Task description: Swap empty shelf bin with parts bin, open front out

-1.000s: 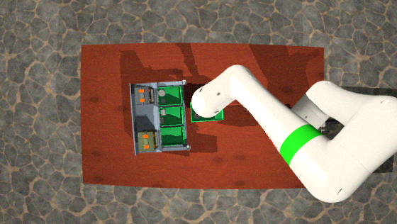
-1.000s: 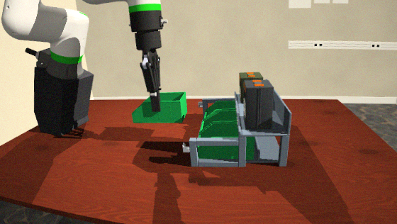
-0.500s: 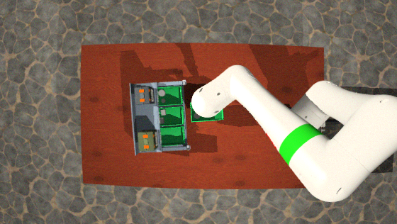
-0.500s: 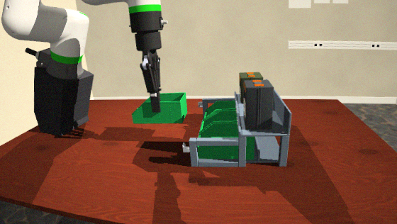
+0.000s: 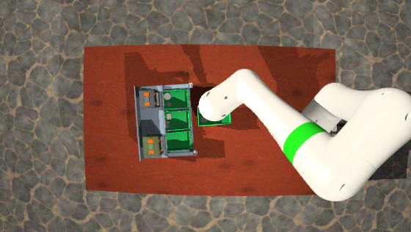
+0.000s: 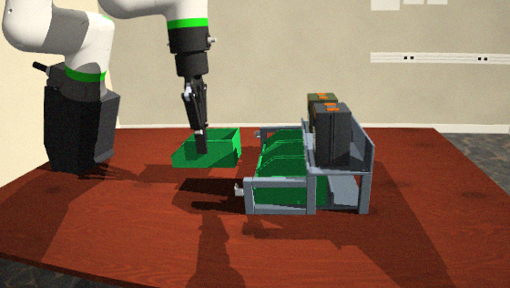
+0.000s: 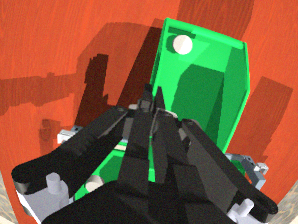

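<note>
Jaws nearly closed, pinching the wall of a green open plastic bin with parts (image 5: 227,120) (image 6: 223,157) (image 7: 200,56), aloft; empty green bin (image 5: 178,142) (image 6: 289,134) seemingly shelved, needs removing first.

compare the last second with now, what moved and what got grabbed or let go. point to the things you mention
The hand (image 6: 201,148) (image 7: 150,95) and the green bin (image 5: 224,120) (image 6: 223,158) (image 7: 200,60) clamped in it came down a little together. Nothing was newly grabbed or released. The shelf (image 5: 150,117) (image 6: 311,196) and its bins (image 5: 178,142) (image 6: 282,166) stayed put.
</note>
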Controlling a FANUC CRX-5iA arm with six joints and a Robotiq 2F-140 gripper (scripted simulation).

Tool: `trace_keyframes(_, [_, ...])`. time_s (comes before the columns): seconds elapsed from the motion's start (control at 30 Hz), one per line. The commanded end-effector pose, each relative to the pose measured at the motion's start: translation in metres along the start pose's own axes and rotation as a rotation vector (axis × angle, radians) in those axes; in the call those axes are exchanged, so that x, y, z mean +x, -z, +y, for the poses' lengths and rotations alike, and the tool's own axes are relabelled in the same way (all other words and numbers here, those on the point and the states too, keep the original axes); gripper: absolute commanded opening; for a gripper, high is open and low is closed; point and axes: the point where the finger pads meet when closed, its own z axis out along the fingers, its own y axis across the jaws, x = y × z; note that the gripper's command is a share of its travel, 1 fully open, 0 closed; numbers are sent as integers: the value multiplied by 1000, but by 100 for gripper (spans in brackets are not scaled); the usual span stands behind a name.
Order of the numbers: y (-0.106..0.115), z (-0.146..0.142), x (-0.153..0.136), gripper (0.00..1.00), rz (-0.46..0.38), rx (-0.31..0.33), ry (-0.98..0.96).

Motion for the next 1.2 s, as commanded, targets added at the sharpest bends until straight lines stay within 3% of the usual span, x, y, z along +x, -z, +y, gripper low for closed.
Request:
trace_keyframes(0.0, [-8, 0, -1, 10, -1, 1, 0])
trace_keyframes(0.3, [-34, 0, -1, 10, -1, 1, 0])
trace_keyframes(0.6, [-46, 0, -1, 10, -1, 1, 0])
trace_keyframes(1.17, [-50, 0, -1, 10, -1, 1, 0])
